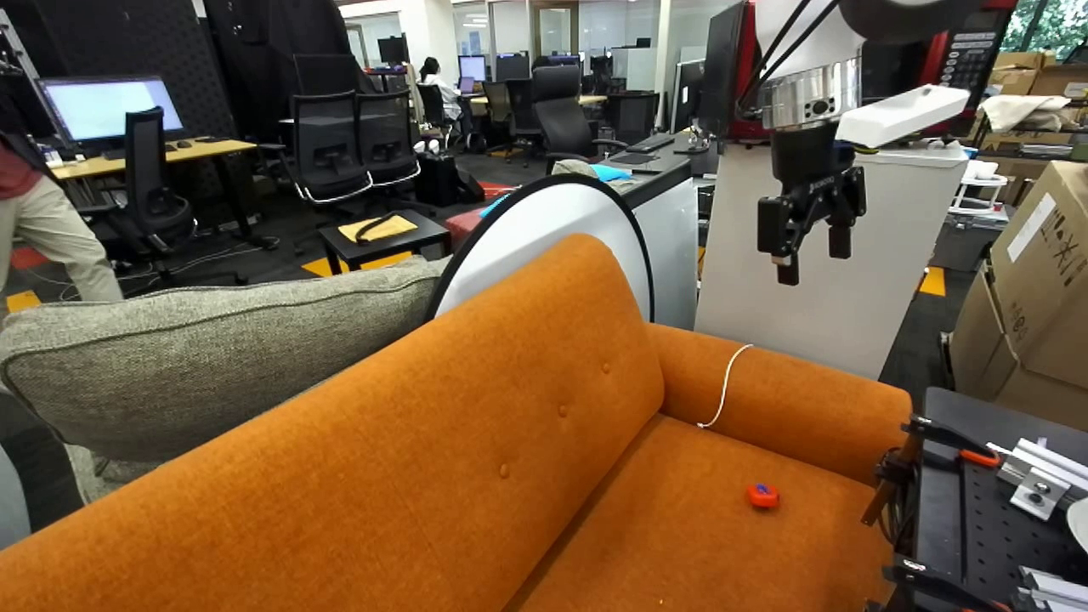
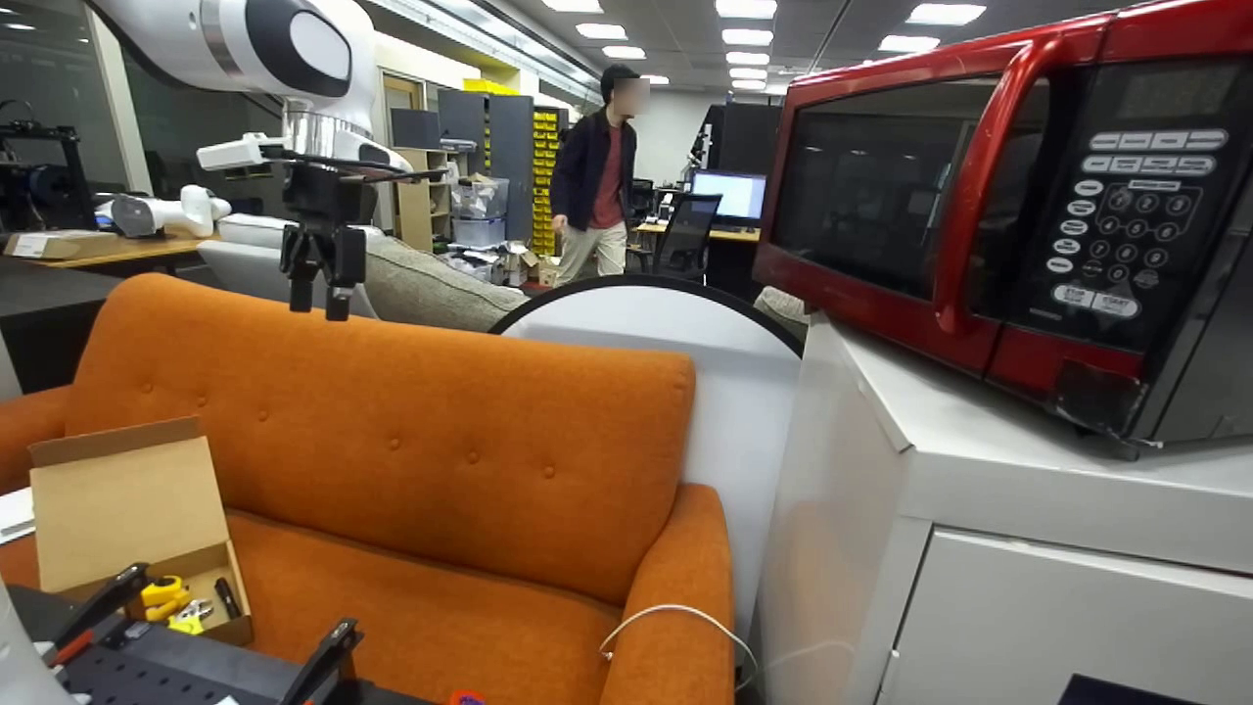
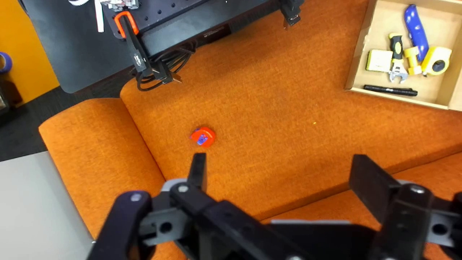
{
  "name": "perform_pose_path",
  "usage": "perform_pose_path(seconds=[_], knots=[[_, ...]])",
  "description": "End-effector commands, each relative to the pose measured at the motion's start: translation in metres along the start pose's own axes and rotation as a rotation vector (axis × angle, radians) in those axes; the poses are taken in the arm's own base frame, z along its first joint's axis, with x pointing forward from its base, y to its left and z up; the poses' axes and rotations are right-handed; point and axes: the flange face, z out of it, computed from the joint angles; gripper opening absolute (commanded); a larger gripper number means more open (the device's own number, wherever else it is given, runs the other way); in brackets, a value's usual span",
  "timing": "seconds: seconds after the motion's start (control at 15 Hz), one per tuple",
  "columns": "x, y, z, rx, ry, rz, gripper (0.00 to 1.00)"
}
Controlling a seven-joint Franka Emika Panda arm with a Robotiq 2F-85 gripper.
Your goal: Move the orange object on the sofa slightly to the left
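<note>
The orange object (image 3: 203,137) is a small red-orange roundish lump with a blue-purple patch. It lies on the seat of the burnt-orange sofa (image 3: 274,108), near an armrest. In an exterior view the lump (image 1: 762,495) sits on the seat cushion (image 1: 680,518); in an exterior view only the top of the lump (image 2: 468,698) shows at the bottom edge. My gripper (image 3: 278,157) is open and empty, with its fingers wide apart. In both exterior views the gripper (image 1: 814,259) (image 2: 319,305) hangs high above the sofa. In the wrist view the lump appears just beyond the left fingertip.
A black table (image 3: 94,54) with clamps borders the sofa's front. An open cardboard box (image 3: 355,61) of tools rests at the seat's other end. A white cord (image 1: 727,387) lies over the armrest. A white cabinet (image 2: 852,509) with a red microwave (image 2: 881,196) stands beside the sofa.
</note>
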Motion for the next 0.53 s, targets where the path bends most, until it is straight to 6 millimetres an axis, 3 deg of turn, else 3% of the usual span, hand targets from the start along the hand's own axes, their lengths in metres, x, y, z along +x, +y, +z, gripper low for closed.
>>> perform_pose_path(seconds=[0.0, 0.33, 0.47], knots=[[0.010, 0.001, 0.009, 0.040, -0.034, 0.028, 1.00], [0.062, 0.012, 0.067, 0.199, -0.100, 0.168, 1.00], [0.086, 0.018, 0.103, 0.230, -0.125, 0.248, 1.00]])
